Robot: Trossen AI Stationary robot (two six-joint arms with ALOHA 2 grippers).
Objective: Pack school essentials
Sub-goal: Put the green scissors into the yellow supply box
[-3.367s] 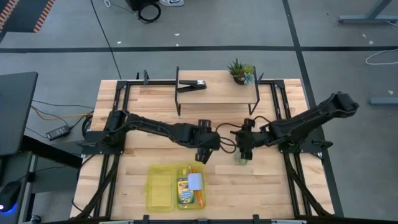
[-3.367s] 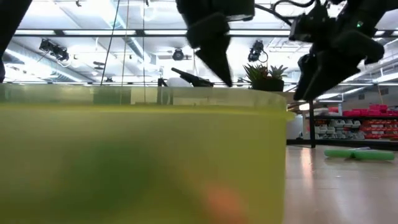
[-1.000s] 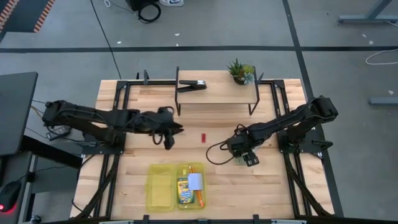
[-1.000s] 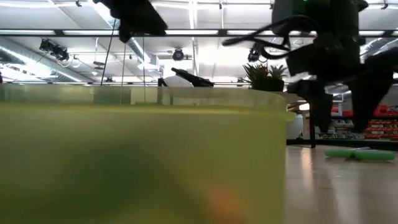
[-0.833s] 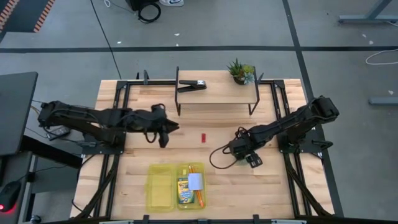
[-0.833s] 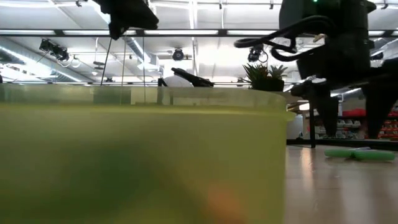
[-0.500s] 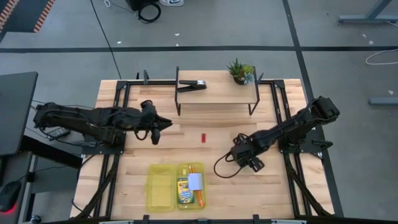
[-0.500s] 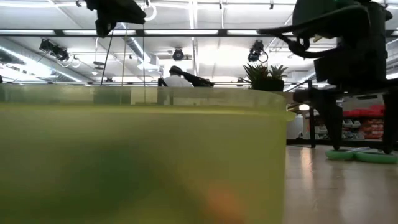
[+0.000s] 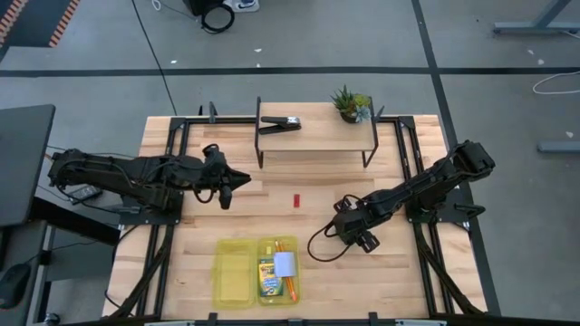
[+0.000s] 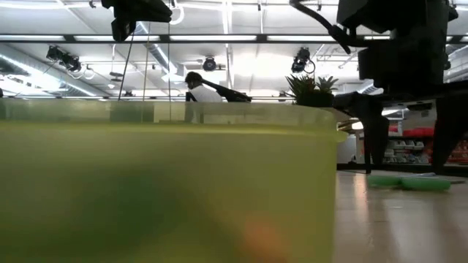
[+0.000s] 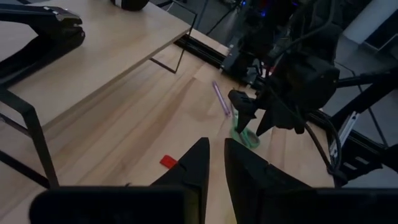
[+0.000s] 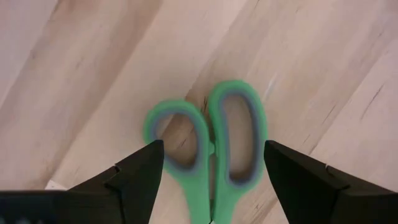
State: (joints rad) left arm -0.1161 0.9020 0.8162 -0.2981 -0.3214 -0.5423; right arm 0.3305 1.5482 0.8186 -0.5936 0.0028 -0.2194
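Note:
Green-handled scissors (image 12: 208,146) lie flat on the table right of centre. My right gripper (image 12: 212,149) is open and points down over their two handle loops, one finger on each outer side; I cannot tell whether they touch. In the low view its fingers (image 10: 376,146) reach down to the scissors (image 10: 406,183). My left gripper (image 9: 237,181) hovers at the table's left with its fingers almost together and nothing between them. A short red piece (image 9: 296,200) lies mid-table. A pink-purple pencil (image 11: 219,98) lies beyond the scissors (image 11: 245,137).
A yellow-green translucent box (image 9: 231,272) near the front edge holds a crayon box (image 9: 269,279), a pale block (image 9: 285,264) and an orange pencil (image 9: 291,288); its wall (image 10: 168,190) fills the low view. A wooden shelf (image 9: 317,138) at the back carries a black clip tool (image 9: 281,124) and a plant (image 9: 351,102).
My left gripper has drawn back toward the table's left edge. My right gripper has moved a little toward the near edge and come down, its open fingers now standing on either side of the scissors' handles.

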